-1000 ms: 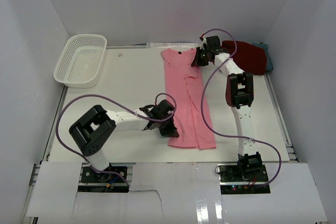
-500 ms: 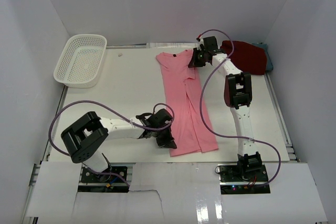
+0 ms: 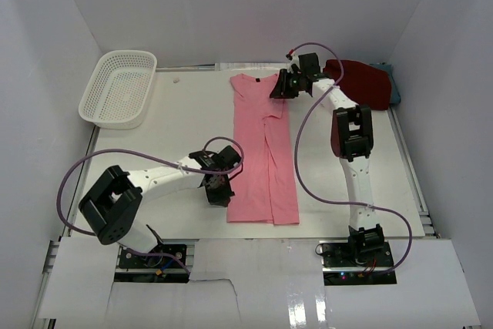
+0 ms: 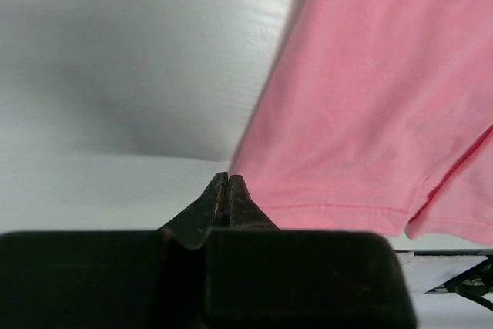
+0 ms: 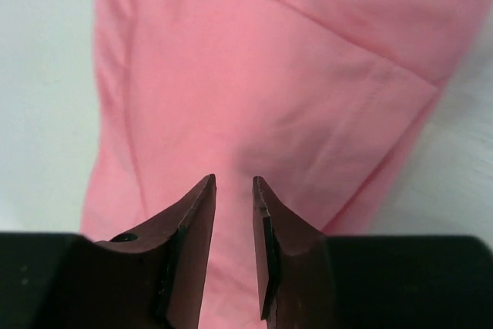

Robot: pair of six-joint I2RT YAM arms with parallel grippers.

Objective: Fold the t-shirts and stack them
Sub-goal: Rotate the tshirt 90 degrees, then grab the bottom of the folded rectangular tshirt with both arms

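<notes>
The pink t-shirt (image 3: 262,152) lies folded lengthwise mid-surface (image 3: 169,129), collar far, hem near. The left fingers (image 4: 245,204) are pressed together at its near left edge; whether they pinch cloth I cannot tell. The right fingers (image 5: 196,221) stand slightly spread above the collar end, holding nothing. The dark red t-shirt (image 3: 363,82) and teal-grey t-shirt (image 3: 395,88) lie far right.

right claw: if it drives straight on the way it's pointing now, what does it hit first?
The pink t-shirt. The right claw points at its folded upper part, below the collar, jaws slightly apart with nothing between them. Nothing else shows in that line. The gap to the cloth looks small, but depth is hard to judge.
</notes>
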